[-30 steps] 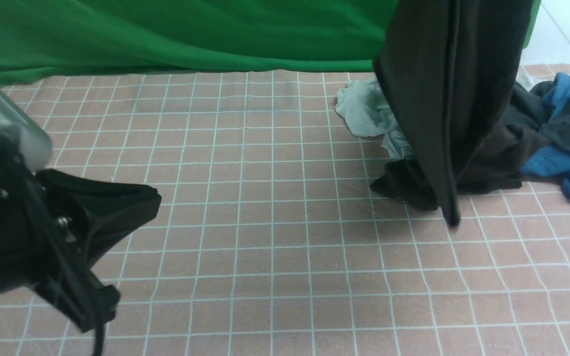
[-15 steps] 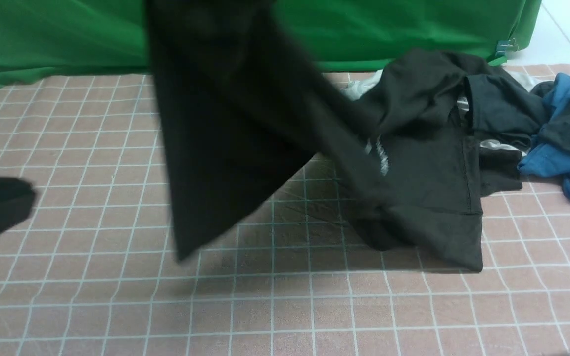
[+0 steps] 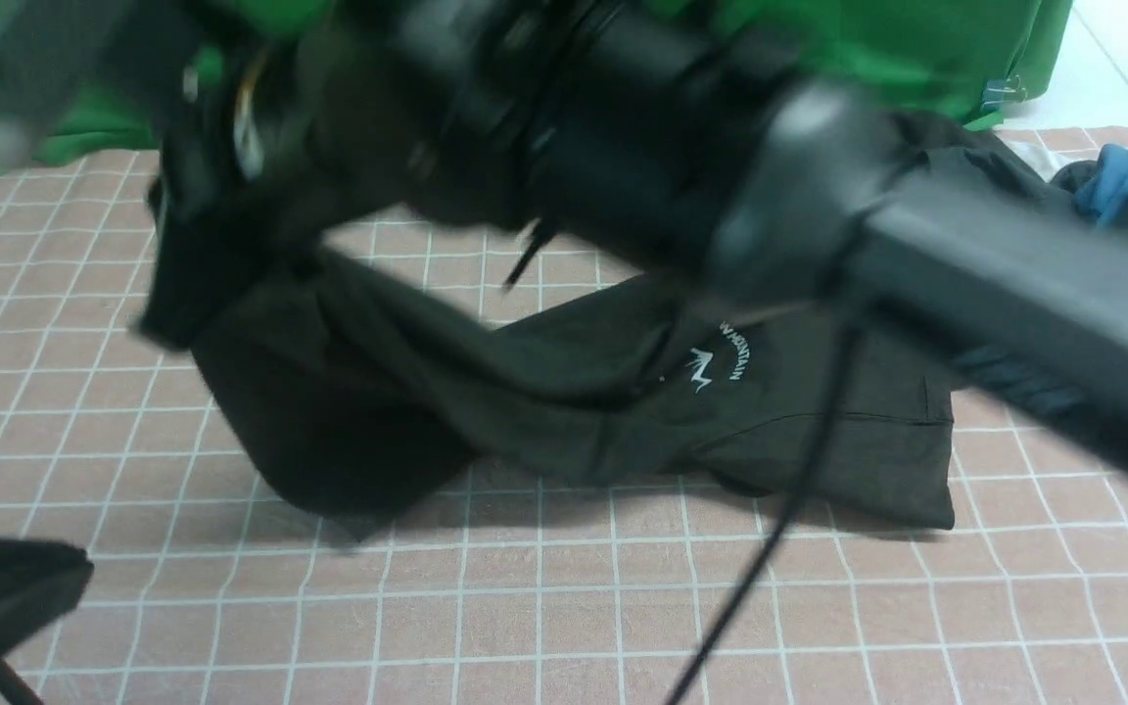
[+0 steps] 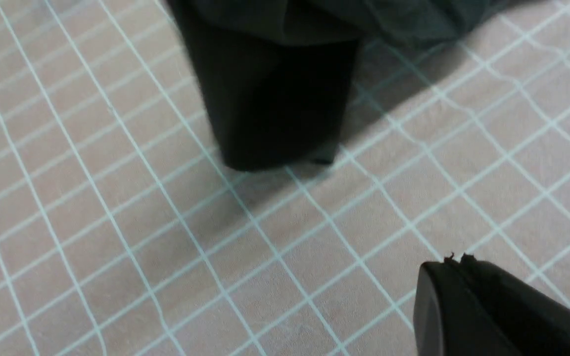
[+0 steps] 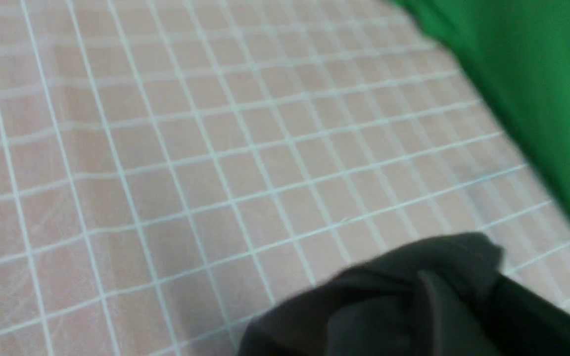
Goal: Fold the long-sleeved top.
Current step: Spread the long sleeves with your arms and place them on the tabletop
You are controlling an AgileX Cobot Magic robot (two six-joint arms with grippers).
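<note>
Tabletop (image 3: 564,627) wore a pinkish cloth ruled in a white grid, rippled in places. Green drape (image 3: 916,49) hung along its far edge, and a pale plain surface (image 3: 1122,59) showed beyond the far right corner. The long-sleeved top (image 3: 819,431) lay crumpled from the middle toward the right edge, white chest lettering up, with one end drawn toward the far left under your right arm (image 3: 623,147), which crossed the front view as a blur. Your right gripper (image 5: 463,306) was buried in bunched black fabric; could not tell whether its jaws pinched it or stood apart. Your left gripper (image 4: 455,262) hung over bare cloth by the near left corner, tips pressed together on nothing, apart from the top. Blue garment (image 3: 1117,181) sat at the far right corner, partly hidden
</note>
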